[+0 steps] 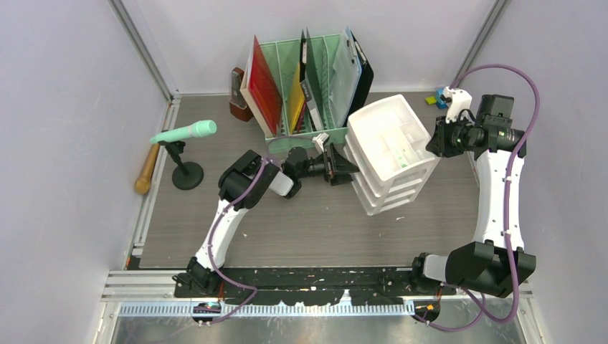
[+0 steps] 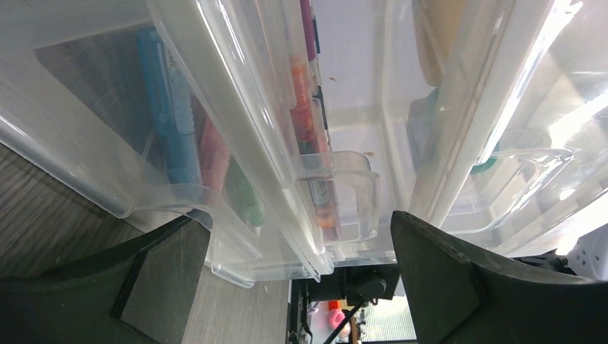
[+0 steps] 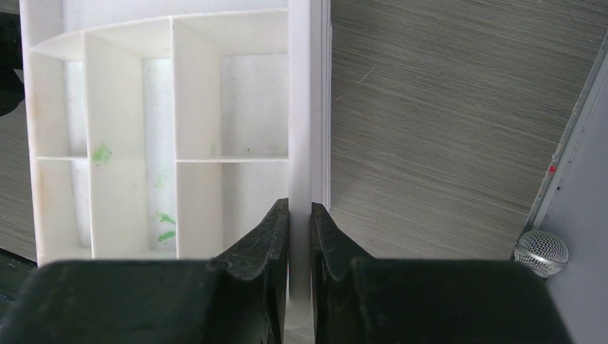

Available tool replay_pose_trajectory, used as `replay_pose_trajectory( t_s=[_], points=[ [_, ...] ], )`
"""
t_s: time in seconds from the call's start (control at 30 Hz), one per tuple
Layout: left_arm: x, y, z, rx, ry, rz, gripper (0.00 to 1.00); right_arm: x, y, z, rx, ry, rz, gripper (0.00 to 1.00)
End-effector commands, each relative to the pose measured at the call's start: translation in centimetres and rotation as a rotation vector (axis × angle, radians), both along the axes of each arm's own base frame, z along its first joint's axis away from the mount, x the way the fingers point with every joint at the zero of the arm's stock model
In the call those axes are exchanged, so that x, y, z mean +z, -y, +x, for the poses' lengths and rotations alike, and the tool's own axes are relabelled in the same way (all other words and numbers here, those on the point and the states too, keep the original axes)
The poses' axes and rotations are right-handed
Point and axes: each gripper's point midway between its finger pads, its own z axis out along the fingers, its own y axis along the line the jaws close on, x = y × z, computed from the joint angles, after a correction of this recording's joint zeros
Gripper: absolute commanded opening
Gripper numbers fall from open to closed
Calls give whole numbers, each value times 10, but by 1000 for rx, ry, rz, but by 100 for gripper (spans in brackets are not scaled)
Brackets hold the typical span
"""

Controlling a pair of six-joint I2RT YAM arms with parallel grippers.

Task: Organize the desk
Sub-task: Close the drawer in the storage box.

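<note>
the large flat desk [image 1: 287, 236] of grey-brown wood-grain planks fills the floor of the cell between pale walls, with both arm bases at its near edge. toward its far right stands a white plastic stacked drawer unit [image 1: 391, 150], its compartmented top tray open to the camera above. the right gripper [image 3: 300, 233] is pinched narrow on the upright side wall of that top tray, one finger inside the tray and one outside. the left gripper [image 2: 297, 247] stands spread wide, facing the unit's clear drawer fronts [image 2: 236, 143]. a clear loop handle [image 2: 355, 193] sits in line with the gap between its fingers [image 2: 161, 276]; whether it touches them i cannot tell. coloured pens show through the drawers. behind the unit, by the far wall, stands a mint-green slotted file rack [image 1: 315, 79] holding red, yellow and black folders. at the far left a mint-green microphone [image 1: 185, 132] rests on a small black stand [image 1: 186, 174], and a wooden handle [image 1: 147, 168] lies along the left rail.
</note>
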Motion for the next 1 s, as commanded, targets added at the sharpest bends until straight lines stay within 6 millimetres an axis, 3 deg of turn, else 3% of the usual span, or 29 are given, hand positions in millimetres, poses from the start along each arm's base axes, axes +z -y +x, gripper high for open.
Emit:
replay_pose_trajectory(
  t_s=[0.0,0.43,0.97],
  points=[
    [21,11,-3,-18,36,-88,100,-36,-5,-14,-9,-157,32,6],
    [11,-4,-7,3,47,3,100,-42,0,-14,-13,-163,2,4],
    [27,-34,-20,-72,183,175,100,-32,9,-6,-35,-130,-42,0]
  ],
)
